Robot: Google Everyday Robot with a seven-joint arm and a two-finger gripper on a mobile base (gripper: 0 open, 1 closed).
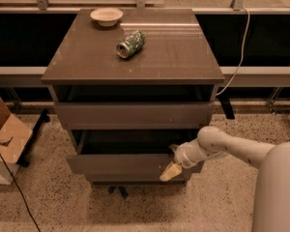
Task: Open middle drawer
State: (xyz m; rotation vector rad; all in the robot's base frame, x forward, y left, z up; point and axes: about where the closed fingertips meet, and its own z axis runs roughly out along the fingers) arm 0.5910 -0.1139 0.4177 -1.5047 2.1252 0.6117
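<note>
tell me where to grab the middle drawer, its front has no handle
Take the middle drawer by the top edge of its front panel, coming from the front and slightly above. The panel is flat with no handle, but the drawer stands partly out, so that edge is exposed with a dark gap behind it. The gripper is at the panel's right end.

Gripper (169,172) blocks the drawer (116,164) front's right end. Floor (63,202) before the drawer is passable. Cardboard box (7,139) stands well left.
</note>
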